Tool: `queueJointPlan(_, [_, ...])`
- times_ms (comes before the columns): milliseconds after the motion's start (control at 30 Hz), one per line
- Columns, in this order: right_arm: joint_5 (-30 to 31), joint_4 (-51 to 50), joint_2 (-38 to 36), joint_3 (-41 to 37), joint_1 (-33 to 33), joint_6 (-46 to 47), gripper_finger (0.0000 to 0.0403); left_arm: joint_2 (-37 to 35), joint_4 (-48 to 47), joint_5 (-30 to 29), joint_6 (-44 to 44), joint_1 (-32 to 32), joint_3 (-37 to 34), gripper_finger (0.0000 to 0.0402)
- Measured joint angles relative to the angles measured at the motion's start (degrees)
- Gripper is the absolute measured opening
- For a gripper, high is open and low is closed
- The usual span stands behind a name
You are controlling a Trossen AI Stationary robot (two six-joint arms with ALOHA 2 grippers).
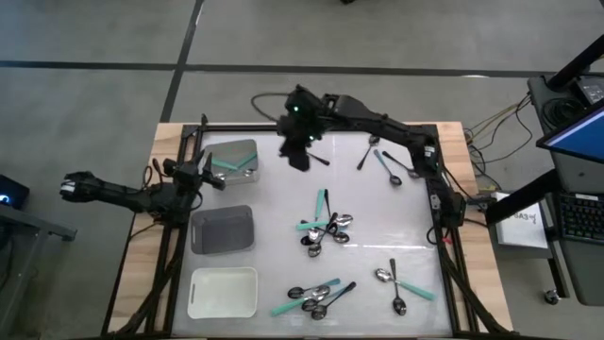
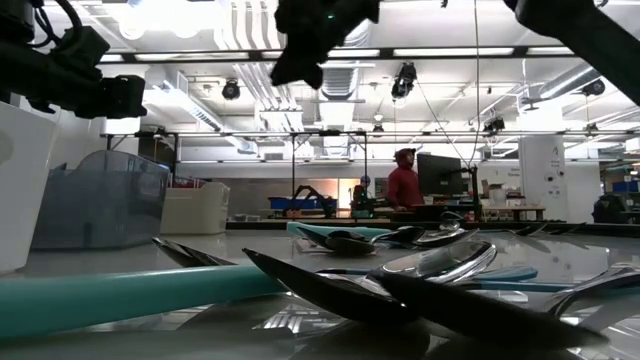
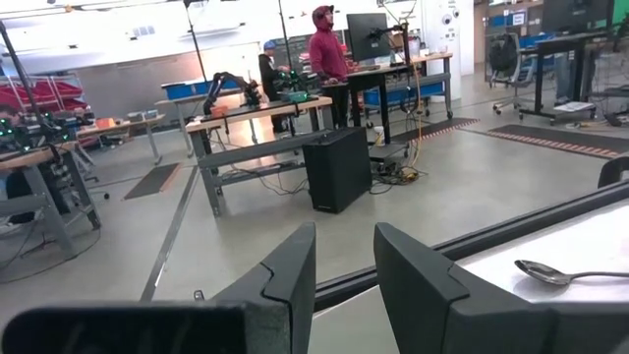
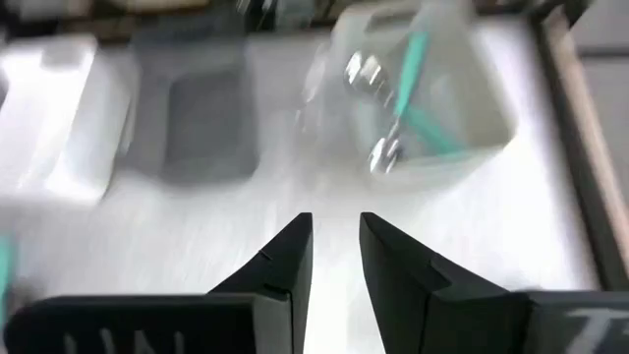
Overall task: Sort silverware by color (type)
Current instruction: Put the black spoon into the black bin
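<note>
My tool (image 4: pixel 334 258) hangs above the white bench (image 4: pixel 295 197), its two dark fingers (image 4: pixel 280 265) a narrow gap apart with nothing between them. Ahead sits a clear tray (image 4: pixel 472 123) holding teal spoons (image 4: pixel 413 74), their shiny bowls close together and the handles crossing. Beside it is a grey tray (image 4: pixel 201 123), and next to that a white tray (image 4: pixel 59 118). The view is blurred, so I cannot count the spoons. A wooden edge (image 4: pixel 580 147) runs along the bench's side.
</note>
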Motion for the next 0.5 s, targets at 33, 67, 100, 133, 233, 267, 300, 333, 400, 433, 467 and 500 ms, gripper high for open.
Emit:
queueJointPlan(33, [0.01,-2.15,-0.52,-0.02,0.26,-1.24,0.0076,0.0,-0.04,0.0,0.0,0.01,0.01,0.009])
queueJointPlan(67, [-0.03,-3.9,-1.06,-0.02,0.46,-2.16,0.0074,0.0,-0.03,0.0,0.0,0.01,0.01,0.009])
queueJointPlan(100, [-0.06,-5.12,-1.56,-0.08,0.66,-3.05,0.0073,0.02,0.0,0.0,-0.02,0.01,0.0,0.009])
queueJointPlan(133, [-0.07,-6.17,-2.01,-0.11,0.7,-4.03,0.0072,0.02,-0.03,0.0,0.0,0.01,-0.01,0.009])
queueJointPlan(233, [-0.02,-9.72,-3.15,-0.74,0.6,-6.42,0.0069,0.07,-0.01,0.0,0.0,-0.01,0.01,0.009])
queueJointPlan(267, [0.03,-10.28,-3.52,-1.23,0.46,-7.3,0.0068,0.07,-0.04,0.0,0.0,0.01,-0.01,0.009])
queueJointPlan(300, [0.02,-10.59,-4.01,-1.99,0.27,-7.82,0.0068,0.07,-0.02,0.0,0.0,0.01,0.01,0.009])
queueJointPlan(333, [0.02,-10.66,-5.04,-3.23,-0.18,-8.46,0.0068,0.08,0.0,0.0,-0.02,-0.01,0.01,0.009])
queueJointPlan(400, [-0.09,-10.02,-7.51,-6.66,-1.17,-9.29,0.0068,0.11,-0.03,0.0,-0.01,-0.01,0.0,0.009])
queueJointPlan(433, [-0.17,-9.17,-9.18,-8.97,-1.98,-9.32,0.0068,0.11,-0.02,0.0,-0.01,0.01,0.01,0.009])
queueJointPlan(467, [-0.24,-7.8,-10.87,-11.68,-2.79,-9.21,0.0068,0.11,-0.02,0.0,-0.01,-0.01,0.01,0.009])
queueJointPlan(500, [-0.24,-5.99,-12.62,-14.88,-3.51,-8.73,0.0067,0.12,-0.02,0.0,-0.01,0.0,0.0,0.009])
